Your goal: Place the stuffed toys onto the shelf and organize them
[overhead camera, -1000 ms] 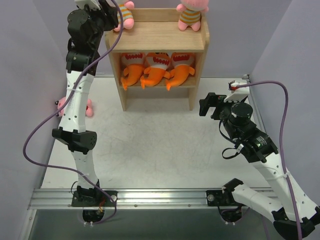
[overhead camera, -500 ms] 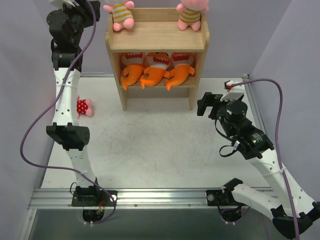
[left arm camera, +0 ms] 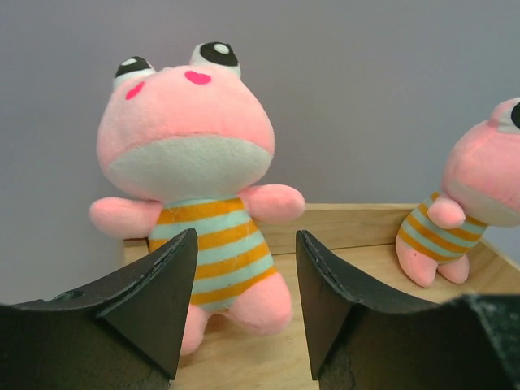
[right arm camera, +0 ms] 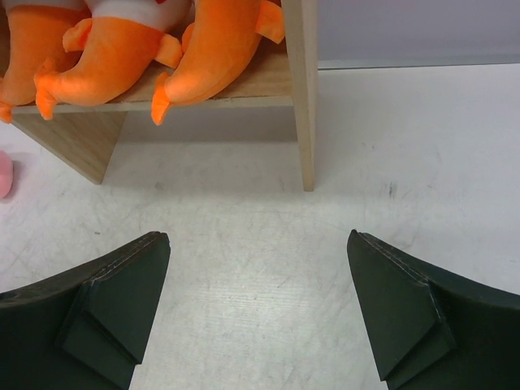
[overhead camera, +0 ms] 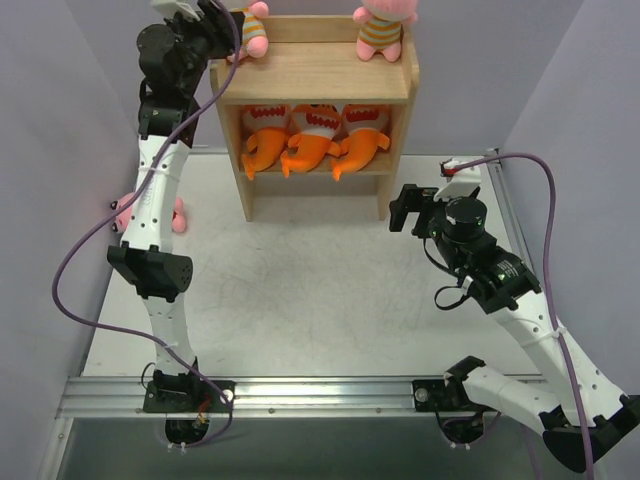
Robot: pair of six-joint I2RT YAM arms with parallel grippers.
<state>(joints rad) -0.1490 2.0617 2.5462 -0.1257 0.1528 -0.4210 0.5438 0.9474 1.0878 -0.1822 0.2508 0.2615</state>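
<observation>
Wooden shelf (overhead camera: 315, 85), two tiers, standing at the far side of the table (overhead camera: 300, 300). Top tier, left end: one pink striped doll (overhead camera: 250, 30), upright against the shelf's rear rim, frog-like face, orange and pale green bands (left arm camera: 215, 244). Top tier, right end: second pink striped doll (overhead camera: 382, 30), same pattern, upright, well apart from the first (left arm camera: 471, 203). Lower tier: three orange fish toys side by side with white toothy mouths, left (overhead camera: 262, 140), middle (overhead camera: 310, 140) and right (overhead camera: 360, 135), tails hanging over the shelf's front edge; the wrist view shows the same tails (right arm camera: 219, 57). On the table left of the shelf: one pink plush toy (overhead camera: 178, 215), mostly hidden behind the left arm, pattern not legible. Left gripper (overhead camera: 215, 25) at the shelf's top left corner, jaws parted and empty, the left striped doll seen beyond and between its fingertips (left arm camera: 245, 240). Right gripper (overhead camera: 400, 210) well above the table just in front of the shelf's right side panel, jaws spread wide, nothing between them (right arm camera: 256, 244).
</observation>
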